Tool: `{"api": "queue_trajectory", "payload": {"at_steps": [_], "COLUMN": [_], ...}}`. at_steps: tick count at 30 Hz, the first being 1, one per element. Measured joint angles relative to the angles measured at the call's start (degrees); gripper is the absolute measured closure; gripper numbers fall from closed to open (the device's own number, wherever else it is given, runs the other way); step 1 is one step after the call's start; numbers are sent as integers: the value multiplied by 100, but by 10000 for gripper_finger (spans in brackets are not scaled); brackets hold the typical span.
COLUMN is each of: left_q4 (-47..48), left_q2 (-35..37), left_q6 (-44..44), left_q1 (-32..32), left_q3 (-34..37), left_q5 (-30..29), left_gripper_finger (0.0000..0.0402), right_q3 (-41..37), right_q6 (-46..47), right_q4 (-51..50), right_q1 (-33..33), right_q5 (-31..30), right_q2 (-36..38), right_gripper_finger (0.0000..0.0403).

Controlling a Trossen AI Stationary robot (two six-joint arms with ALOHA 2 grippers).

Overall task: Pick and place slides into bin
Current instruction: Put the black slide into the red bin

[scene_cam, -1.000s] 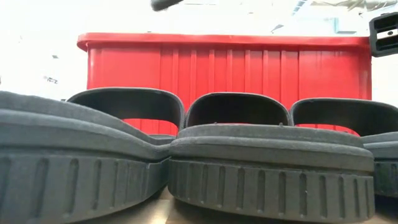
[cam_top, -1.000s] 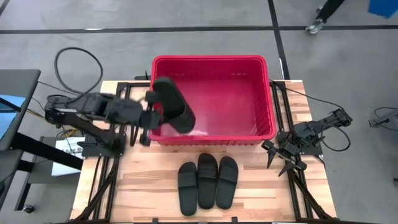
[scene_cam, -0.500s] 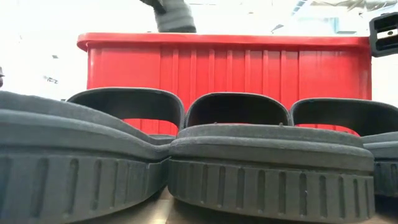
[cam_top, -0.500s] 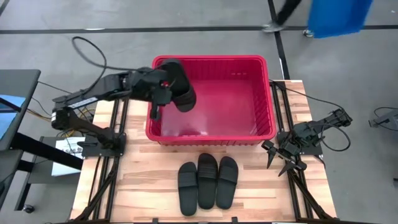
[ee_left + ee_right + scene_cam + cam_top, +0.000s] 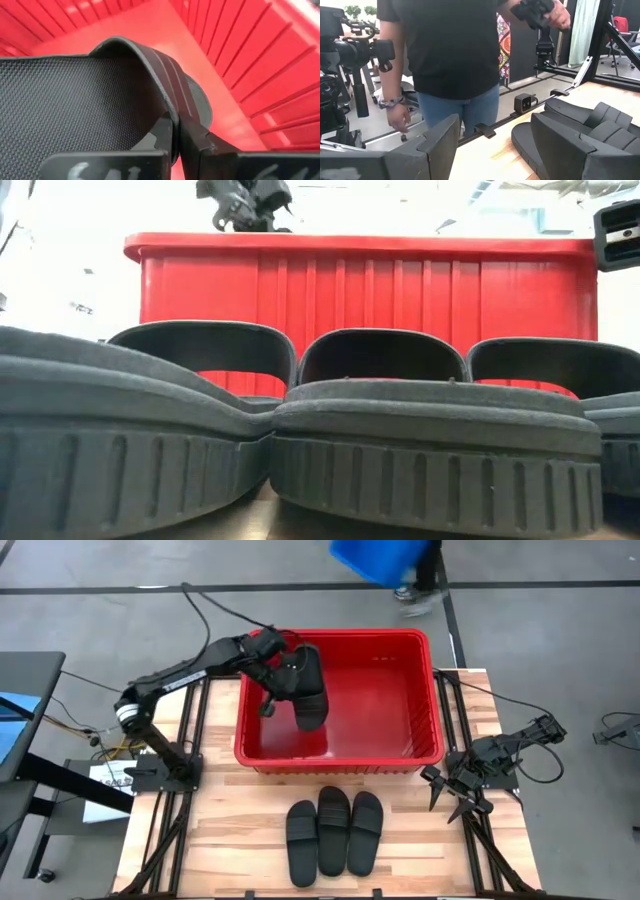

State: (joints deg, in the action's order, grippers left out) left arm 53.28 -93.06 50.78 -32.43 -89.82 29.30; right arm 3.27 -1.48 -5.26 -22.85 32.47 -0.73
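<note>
Overhead, the left pincer [image 5: 283, 675] is gripping one black slide [image 5: 309, 700] over the red bin [image 5: 430, 690], while three slides [image 5: 334, 830] are lying on the worktop [image 5: 230, 830]. Up close, its wrist camera is showing fingers [image 5: 200, 142] clamped on the strap. Only the right wrist camera is catching a person [image 5: 455, 55] beyond the part-open, empty right pincer [image 5: 495, 145].

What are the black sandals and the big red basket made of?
The slides look like matte, foamy rubber: the low view shows a dull, grainy surface with moulded ribs along the sole edge. The bin looks like hard moulded plastic: smooth, slightly glossy red walls with stiff vertical ribs and a thick rim. Looks only; neither can be confirmed by touch.
</note>
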Motion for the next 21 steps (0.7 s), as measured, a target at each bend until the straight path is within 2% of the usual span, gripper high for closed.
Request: {"api": "queue_trajectory", "payload": {"at_steps": [3, 7, 16, 21], "left_q4": [13, -16, 150, 144], "left_q2": [-264, -618, -1363, -1499], "left_q6": [123, 136, -46, -239], "left_q1": [-112, -228, -264, -262], "left_q3": [1, 0, 0, 0], "left_q5": [80, 656, 574, 574], "left_gripper_finger": [401, 401, 401, 401], "right_q3": [0, 0, 0, 0], "right_q6": [0, 0, 0, 0], "right_q4": [-1, -2, -2, -2], "right_q1": [0, 0, 0, 0], "right_q5": [0, 0, 0, 0], "right_q2": [0, 0, 0, 0], "right_gripper_finger": [163, 163, 163, 163]}}
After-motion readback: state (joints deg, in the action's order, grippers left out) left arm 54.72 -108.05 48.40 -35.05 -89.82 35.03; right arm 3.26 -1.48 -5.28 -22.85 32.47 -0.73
